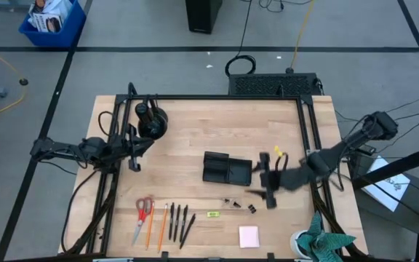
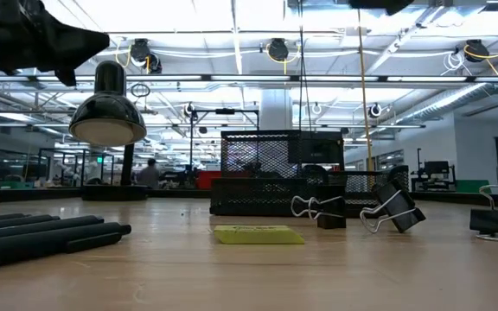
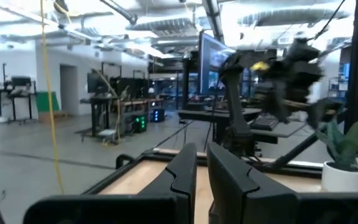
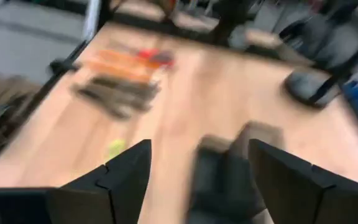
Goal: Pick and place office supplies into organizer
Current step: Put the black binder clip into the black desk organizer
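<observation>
The black organizer (image 1: 226,168) stands mid-table, and the low view shows it as a mesh tray (image 2: 279,186). Along the near edge lie red-handled scissors (image 1: 144,210), two orange pencils (image 1: 164,220), black pens (image 1: 180,221), a yellow-green tag (image 1: 212,214), black clips (image 1: 251,208) and a pink notepad (image 1: 249,236). My right gripper (image 1: 262,182) hovers, blurred, just right of the organizer. In its wrist view it (image 4: 197,180) is open with nothing between the fingers. My left gripper (image 3: 202,180) waits at the table's left side (image 1: 133,159), shut and holding nothing.
A round black dome-shaped object (image 1: 151,120) stands at the far left. A potted teal plant (image 1: 324,239) sits at the near right corner. Black frame rails (image 1: 308,124) border the table. Bare wood lies between the organizer and the row of supplies.
</observation>
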